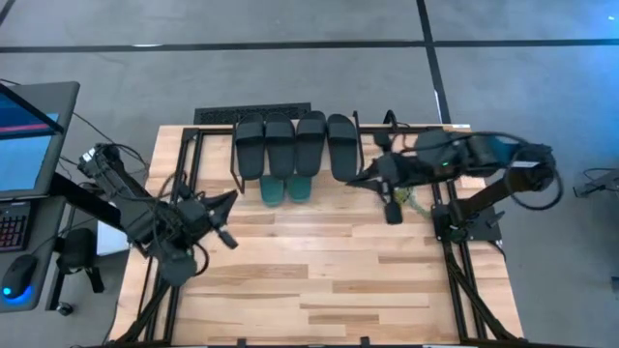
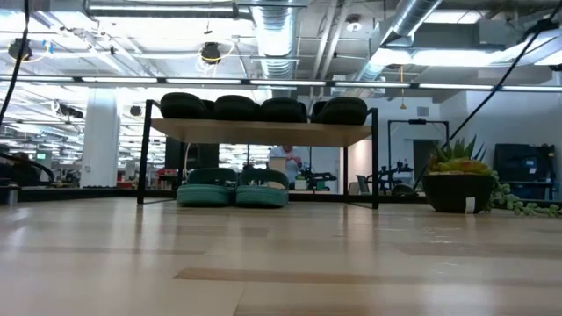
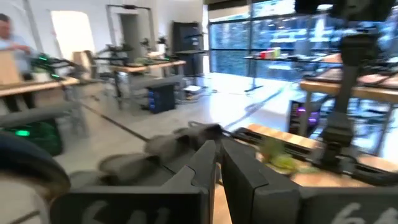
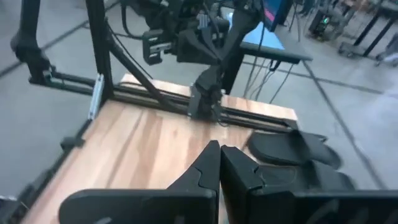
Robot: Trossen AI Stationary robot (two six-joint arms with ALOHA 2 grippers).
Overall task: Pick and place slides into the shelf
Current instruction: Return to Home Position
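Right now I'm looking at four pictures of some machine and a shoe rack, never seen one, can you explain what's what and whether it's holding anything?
It is a robot with two dark arms at a wooden table. One picture looks straight down, one looks level across the tabletop, and two come from cameras on the arms' wrists. The left gripper and the right gripper are both shut and hold nothing, one to each side of the shelf. Four black slides sit side by side on its top board; two green slides stand on the table beneath it. A potted plant stands off to one side.
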